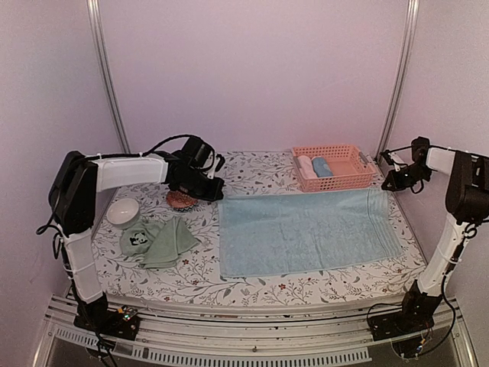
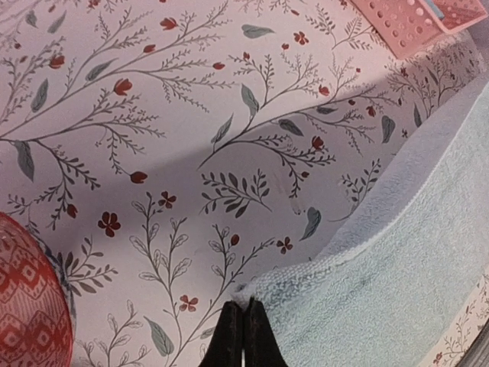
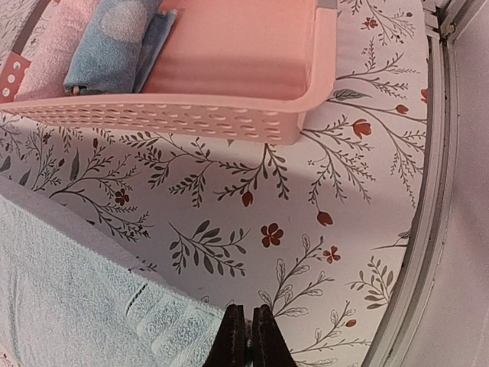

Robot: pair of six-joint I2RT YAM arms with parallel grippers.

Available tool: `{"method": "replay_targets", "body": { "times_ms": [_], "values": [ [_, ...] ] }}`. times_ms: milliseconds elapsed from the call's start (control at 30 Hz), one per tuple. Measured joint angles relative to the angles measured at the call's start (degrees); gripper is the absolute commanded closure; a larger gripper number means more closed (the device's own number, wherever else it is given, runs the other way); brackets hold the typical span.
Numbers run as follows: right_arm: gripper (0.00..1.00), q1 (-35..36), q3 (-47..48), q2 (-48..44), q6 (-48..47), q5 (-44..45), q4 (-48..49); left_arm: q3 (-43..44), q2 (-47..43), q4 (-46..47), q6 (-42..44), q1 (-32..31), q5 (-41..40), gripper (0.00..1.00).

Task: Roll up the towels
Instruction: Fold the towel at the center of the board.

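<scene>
On the table point(image 1: 252, 287), centre-right, we've got the blue towel point(image 1: 306, 233) spread out with its far edge lifted, long side running left to right, not rolled. Left gripper point(image 1: 218, 191) sits at its far-left corner and right gripper point(image 1: 391, 183) at its far-right corner, both raised off the table. In the left wrist view the left gripper point(image 2: 243, 306) has its fingers point(image 2: 233, 340) pressed together with no gap, tips right at the towel point(image 2: 397, 267) corner. The fabric is caught between them. Same on the right wrist view: right gripper point(image 3: 248, 310) clenched, tips at the edge of the towel point(image 3: 84, 306) corner, and the fabric is pinched there too. The basket point(image 1: 344, 182) stands just beyond the towel's far edge, toward the right, with a pink roll point(image 1: 306, 167) and a blue roll point(image 1: 322, 166) side by side at its left end. The green towel point(image 1: 157, 241) lies crumpled left of the blue one, apart from it. The white bowl point(image 1: 122, 212) is just beyond the green towel, and the red dish point(image 1: 182, 199) sits under the left wrist, near the corner
</scene>
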Motion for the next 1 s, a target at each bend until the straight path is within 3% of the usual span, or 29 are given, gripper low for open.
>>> {"method": "replay_targets", "body": {
  "times_ms": [467,700,1000],
  "values": [
    [0.98,0.0,-6.1,-6.0,-3.9,3.2,-1.8,-10.5,-6.9,0.3,2.9,-0.3,8.1,1.0],
    [0.98,-1.5,-11.5,-10.1,-6.9,5.7,-3.5,-11.8,-8.7,0.2,3.6,-1.5,14.4,1.0],
    [0.98,-2.2,-17.5,-17.7,-10.4,6.4,-5.1,-14.5,-10.3,-1.6,3.8,-4.3,16.2,1.0]
  ]
}}
